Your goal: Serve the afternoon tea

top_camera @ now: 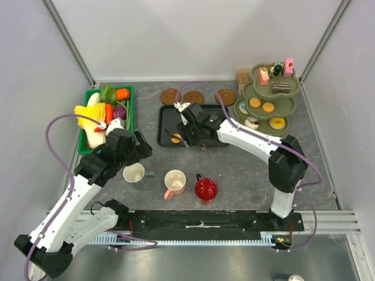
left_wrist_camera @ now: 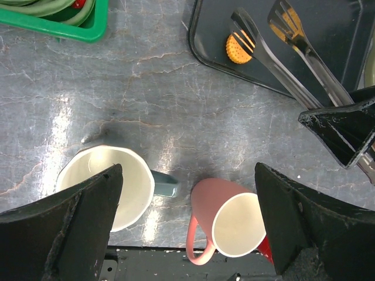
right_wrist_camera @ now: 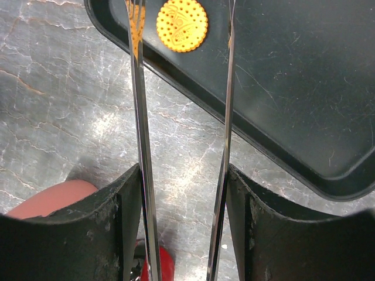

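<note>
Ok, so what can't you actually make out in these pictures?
- Tongs: right wrist view, tips cut off by the top edge; contact with the orange biscuit unclear.
- Red mug: only a sliver in either wrist view, behind the pink mug or past the bottom edge.
- Cakes on the tiered stand: top view, too small to identify.

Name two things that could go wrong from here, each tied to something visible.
1. The right claw grips the tongs, their tips by the flat biscuit on the tray; it could slip out when pinched.
2. The open left claw hangs above the white mug and pink mug, close together; taking one could knock the other.
</note>
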Tool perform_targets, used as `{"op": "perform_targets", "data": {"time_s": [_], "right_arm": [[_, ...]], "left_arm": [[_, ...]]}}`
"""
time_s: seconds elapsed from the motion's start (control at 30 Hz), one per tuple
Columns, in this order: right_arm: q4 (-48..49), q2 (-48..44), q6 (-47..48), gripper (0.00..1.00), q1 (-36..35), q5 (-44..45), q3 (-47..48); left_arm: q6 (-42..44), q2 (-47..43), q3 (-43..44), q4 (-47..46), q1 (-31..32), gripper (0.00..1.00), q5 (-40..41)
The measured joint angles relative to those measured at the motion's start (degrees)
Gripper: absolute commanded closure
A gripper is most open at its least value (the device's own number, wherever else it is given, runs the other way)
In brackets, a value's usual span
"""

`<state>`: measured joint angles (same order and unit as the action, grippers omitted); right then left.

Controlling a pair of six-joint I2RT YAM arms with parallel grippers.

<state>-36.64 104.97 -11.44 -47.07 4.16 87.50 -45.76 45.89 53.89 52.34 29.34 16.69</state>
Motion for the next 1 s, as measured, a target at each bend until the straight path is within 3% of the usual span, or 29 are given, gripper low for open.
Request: {"op": "perform_targets", "data": {"time_s": [1.0], "right_arm": [[-3.8, 5.9, -0.2, 0.37, -2.6, 6.2, 0.8]], "left_arm": [[-0.1, -0.8, 0.9, 2.1, 0.0, 0.01, -0.2]]}}
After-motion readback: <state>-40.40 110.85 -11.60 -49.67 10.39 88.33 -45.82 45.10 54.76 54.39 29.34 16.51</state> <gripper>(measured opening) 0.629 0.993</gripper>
